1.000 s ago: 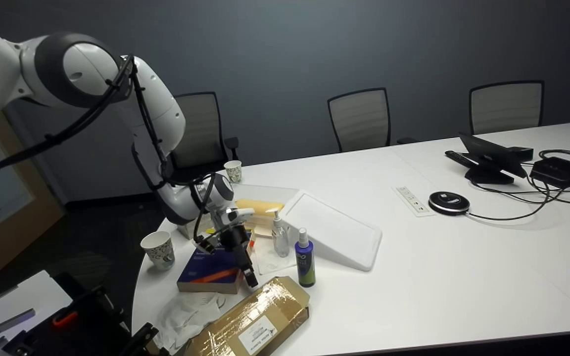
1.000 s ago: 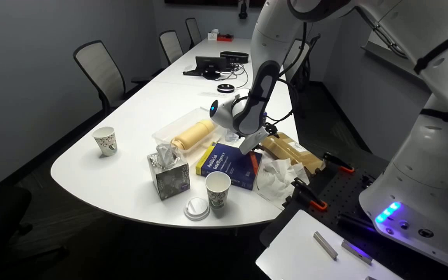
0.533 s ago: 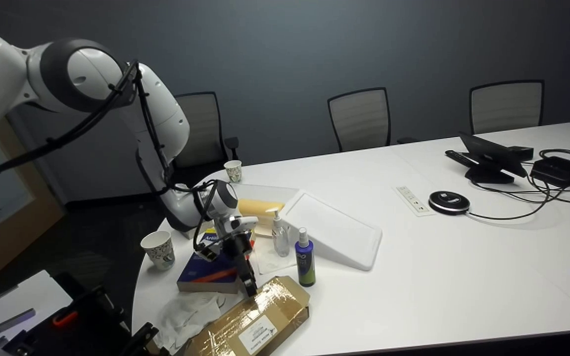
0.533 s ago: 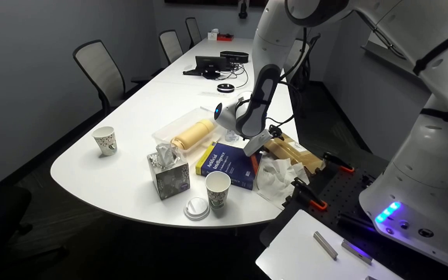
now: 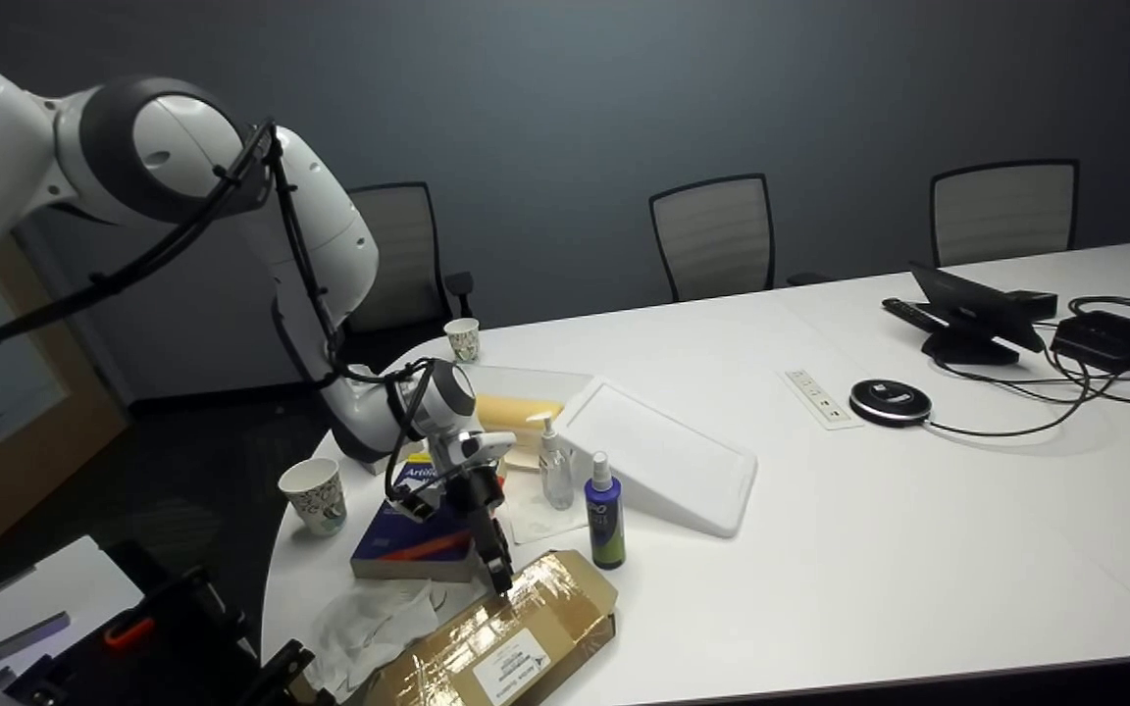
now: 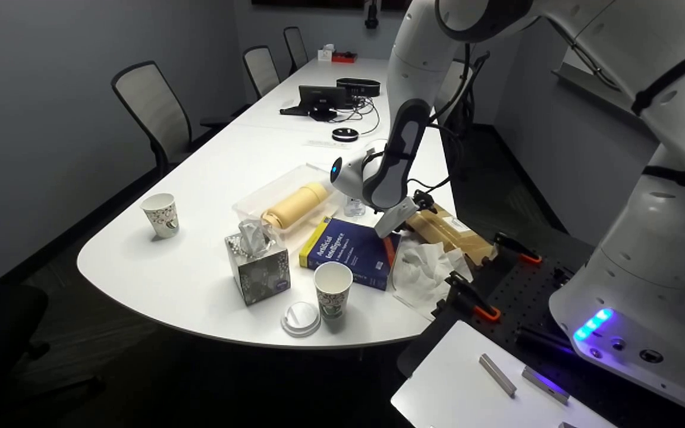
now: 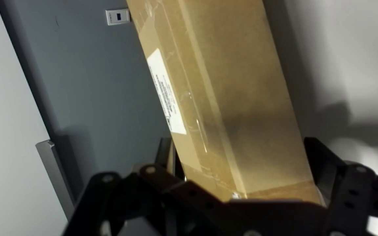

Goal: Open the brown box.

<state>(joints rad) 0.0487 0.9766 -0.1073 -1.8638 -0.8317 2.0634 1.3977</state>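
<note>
Although everything needed was laid within reach on the table (image 5: 869, 569), little of the task could be counted as done: only the approach seemed to be made, and the opening itself was judged to be wholly left. The arm (image 5: 330, 216) was arched high and bent sharply down at its wrist, by which one long side of the brown box (image 5: 491, 628) was reached. That box was laid by the table's edge, just beside a crumpled tissue (image 5: 374, 628), its top shown flat and apparently closed. The gripper (image 7: 240, 152) was spread wide and, near one end, the cardboard was framed in its gap; nothing was seen to be clamped, though whether any pressure was applied could not be told. One finger (image 7: 322, 162) was seen at the edge of the plain side, touching or just beside it; the other was set past the labelled face. By clear tape (image 7: 197, 127), glinting near the white label (image 7: 167, 91), the top might have been held down; a lifted edge was judged to be needed next.
</note>
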